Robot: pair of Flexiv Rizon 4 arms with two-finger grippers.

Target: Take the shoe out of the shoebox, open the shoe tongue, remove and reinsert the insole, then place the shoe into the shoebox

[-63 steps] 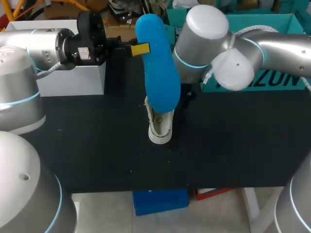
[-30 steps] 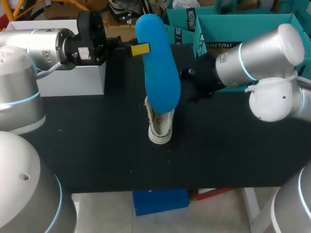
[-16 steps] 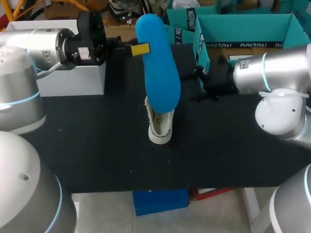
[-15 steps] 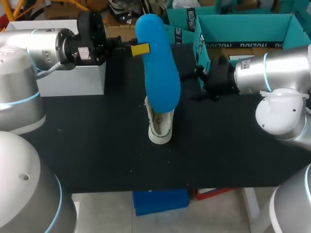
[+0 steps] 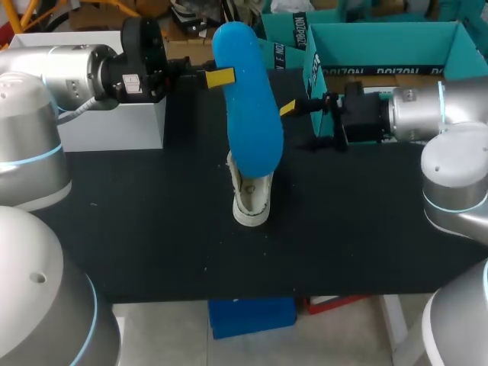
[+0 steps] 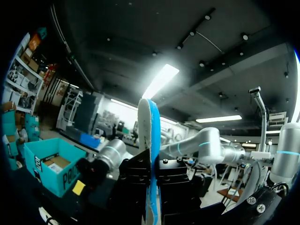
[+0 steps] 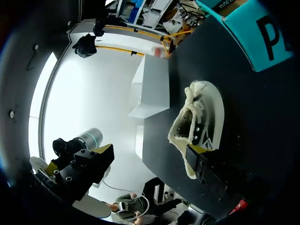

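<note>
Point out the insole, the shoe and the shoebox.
insole (image 5: 248, 114): head view, middle of its blue surface.
shoe (image 7: 211, 105): right wrist view, its cream side wall.
shoebox (image 5: 381, 44): head view, its teal inner back wall.

I count one shoe (image 5: 252, 200), one blue insole (image 5: 248, 107) and one teal shoebox (image 5: 381, 46). There is also one white box (image 5: 114, 122).

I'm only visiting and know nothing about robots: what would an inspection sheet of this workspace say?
Surface: black table.
Job's things: white shoe on its sole mid-table; blue insole held upright above it; teal shoebox open, far right.
Clutter: white box, far left.
Grippers: left gripper shut on the insole; right gripper near the shoebox, pointing toward the insole.
Cables: nothing seen on the table.
Surroundings: nothing seen reaching in.
</note>
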